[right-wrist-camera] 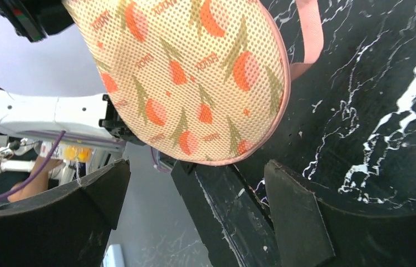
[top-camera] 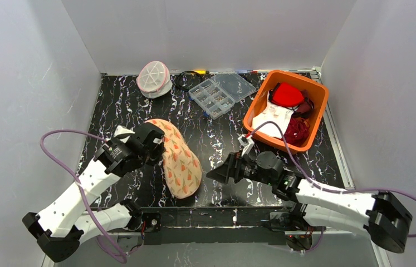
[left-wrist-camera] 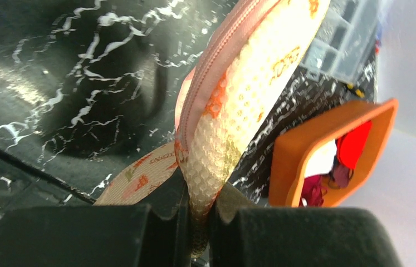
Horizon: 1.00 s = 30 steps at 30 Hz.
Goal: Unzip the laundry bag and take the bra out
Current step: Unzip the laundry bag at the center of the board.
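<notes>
Left end effector (left-wrist-camera: 197, 219) pinches the patterned mesh bag (left-wrist-camera: 250, 83); right end effector (right-wrist-camera: 194, 194) gapes wide, empty.

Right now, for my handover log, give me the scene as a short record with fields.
left fingers: shut on the patterned mesh bag's edge
right fingers: open, near the bag, holding nothing
patterned mesh bag: mid-table, pink zip closed where visible
white mesh pod: back of table, untouched
compartment box: clear, back centre
orange bin: right side, holds clothing
</notes>
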Each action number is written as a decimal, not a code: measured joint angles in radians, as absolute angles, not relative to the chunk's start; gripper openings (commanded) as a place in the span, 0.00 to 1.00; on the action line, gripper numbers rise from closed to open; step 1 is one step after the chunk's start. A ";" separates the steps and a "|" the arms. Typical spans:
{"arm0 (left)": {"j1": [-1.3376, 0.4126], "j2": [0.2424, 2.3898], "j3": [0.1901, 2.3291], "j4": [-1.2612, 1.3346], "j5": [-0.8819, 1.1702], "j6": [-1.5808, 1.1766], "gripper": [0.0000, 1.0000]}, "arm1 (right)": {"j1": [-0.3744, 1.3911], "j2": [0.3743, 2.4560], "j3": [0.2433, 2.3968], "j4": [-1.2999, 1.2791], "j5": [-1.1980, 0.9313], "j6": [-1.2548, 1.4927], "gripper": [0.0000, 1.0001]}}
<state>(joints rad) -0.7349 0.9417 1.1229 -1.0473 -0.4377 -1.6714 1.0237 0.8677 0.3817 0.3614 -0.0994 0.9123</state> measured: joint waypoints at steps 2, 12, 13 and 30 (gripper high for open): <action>-0.735 0.963 1.153 -1.116 -0.456 -1.728 0.00 | 1.030 0.940 0.374 0.432 -0.130 0.928 0.99; -0.735 0.923 1.084 -1.142 -0.445 -1.837 0.00 | 1.050 1.236 0.310 0.801 -0.138 1.130 0.99; -0.735 0.919 1.081 -1.135 -0.444 -1.837 0.00 | 1.051 1.258 0.310 0.825 -0.138 1.146 0.99; -0.735 0.820 1.073 -1.058 -0.429 -1.825 0.00 | 1.093 1.405 0.310 0.990 -0.101 1.238 0.98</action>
<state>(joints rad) -0.7349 0.8200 1.0729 -1.0580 -0.4286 -1.8252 1.0935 1.4052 0.3099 0.9897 -0.1009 1.2385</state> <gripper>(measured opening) 0.060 0.981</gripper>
